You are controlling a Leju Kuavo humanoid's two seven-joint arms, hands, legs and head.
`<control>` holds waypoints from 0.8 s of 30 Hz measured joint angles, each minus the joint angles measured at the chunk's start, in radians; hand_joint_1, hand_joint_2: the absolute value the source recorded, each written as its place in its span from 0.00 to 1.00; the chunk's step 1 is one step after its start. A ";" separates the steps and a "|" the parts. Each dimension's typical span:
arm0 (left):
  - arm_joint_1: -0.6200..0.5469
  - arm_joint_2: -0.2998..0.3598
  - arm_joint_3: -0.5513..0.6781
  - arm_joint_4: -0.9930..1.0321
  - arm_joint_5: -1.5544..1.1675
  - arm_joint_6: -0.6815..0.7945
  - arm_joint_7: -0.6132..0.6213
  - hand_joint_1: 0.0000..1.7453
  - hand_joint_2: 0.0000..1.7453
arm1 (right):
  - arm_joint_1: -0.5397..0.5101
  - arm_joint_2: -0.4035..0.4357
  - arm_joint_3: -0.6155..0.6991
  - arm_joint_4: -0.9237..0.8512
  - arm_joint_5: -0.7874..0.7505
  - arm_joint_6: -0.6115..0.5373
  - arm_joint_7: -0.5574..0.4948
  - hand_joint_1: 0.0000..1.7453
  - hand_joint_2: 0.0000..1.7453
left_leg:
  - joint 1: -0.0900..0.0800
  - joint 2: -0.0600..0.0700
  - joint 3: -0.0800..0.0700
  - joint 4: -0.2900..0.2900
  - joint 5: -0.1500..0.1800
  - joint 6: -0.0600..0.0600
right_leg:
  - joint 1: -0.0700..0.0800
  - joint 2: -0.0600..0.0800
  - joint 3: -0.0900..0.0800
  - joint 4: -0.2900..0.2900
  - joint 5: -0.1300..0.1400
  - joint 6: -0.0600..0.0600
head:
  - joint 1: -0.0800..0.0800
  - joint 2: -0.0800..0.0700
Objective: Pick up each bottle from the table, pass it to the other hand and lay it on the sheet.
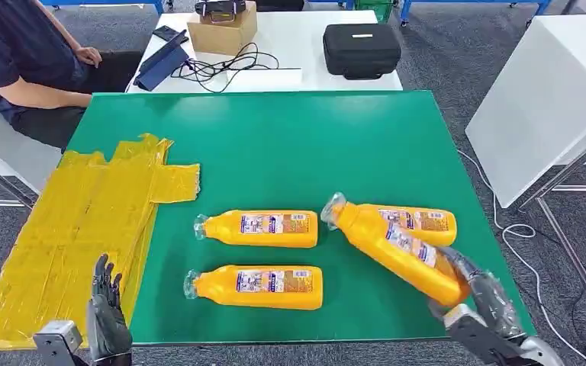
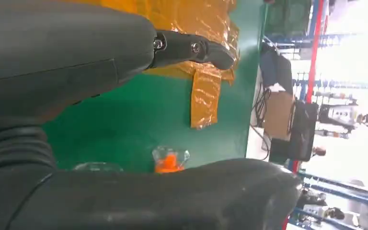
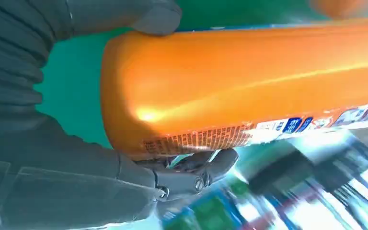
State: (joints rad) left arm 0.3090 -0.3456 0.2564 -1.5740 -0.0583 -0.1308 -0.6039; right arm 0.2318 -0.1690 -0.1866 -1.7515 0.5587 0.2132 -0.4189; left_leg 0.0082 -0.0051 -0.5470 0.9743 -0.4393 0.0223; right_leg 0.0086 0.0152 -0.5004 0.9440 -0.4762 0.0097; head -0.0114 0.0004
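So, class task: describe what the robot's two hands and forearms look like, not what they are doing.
The left hand has dark grey fingers on a silver wrist block. The right hand is dark grey too, with a ribbed grey cover, a thick grey thumb and small metal pins at the finger hinges.

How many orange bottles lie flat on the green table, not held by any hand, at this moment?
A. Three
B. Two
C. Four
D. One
A. The right hand grips one bottle by its base and holds it tilted above the table, while three other bottles lie flat on the green table.
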 measured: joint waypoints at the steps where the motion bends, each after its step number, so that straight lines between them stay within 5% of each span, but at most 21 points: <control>1: 0.002 0.000 0.002 -0.001 0.009 0.005 -0.001 0.00 0.00 | 0.001 -0.009 -0.006 -0.029 -0.039 0.001 -0.006 1.00 1.00 | 0.000 0.000 -0.001 0.000 0.000 0.000 | 0.000 0.000 -0.001 0.000 0.000 0.000 | 0.000 0.000; 14: 0.006 0.000 0.025 -0.008 0.061 0.016 -0.003 0.00 0.00 | 0.077 -0.097 -0.055 -0.180 -0.165 0.004 -0.031 1.00 1.00 | 0.000 0.000 -0.003 0.000 0.000 0.000 | 0.000 -0.001 -0.003 0.000 0.000 0.000 | 0.000 0.000; 15: 0.006 0.000 0.025 -0.008 0.063 0.016 -0.003 0.00 1.00 | 0.078 -0.099 -0.055 -0.182 -0.165 0.004 -0.031 1.00 1.00 | 0.000 0.000 -0.003 0.000 0.000 0.000 | 0.000 -0.001 -0.003 0.000 0.000 0.000 | 0.000 0.000; 24: 0.000 0.000 0.025 -0.008 0.187 -0.080 0.054 0.00 1.00 | 0.054 -0.083 -0.016 -0.172 -0.093 -0.060 -0.022 1.00 1.00 | 0.000 0.000 -0.005 -0.001 0.000 0.000 | 0.001 -0.001 -0.004 0.000 0.000 0.000 | 0.000 0.000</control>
State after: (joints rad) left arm 0.3092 -0.3460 0.2816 -1.5824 0.1288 -0.2108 -0.5496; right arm 0.2861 -0.2517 -0.2029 -1.9234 0.4655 0.1536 -0.4413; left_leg 0.0080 -0.0051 -0.5515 0.9738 -0.4396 0.0224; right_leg 0.0092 0.0146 -0.5039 0.9440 -0.4764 0.0095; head -0.0118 0.0004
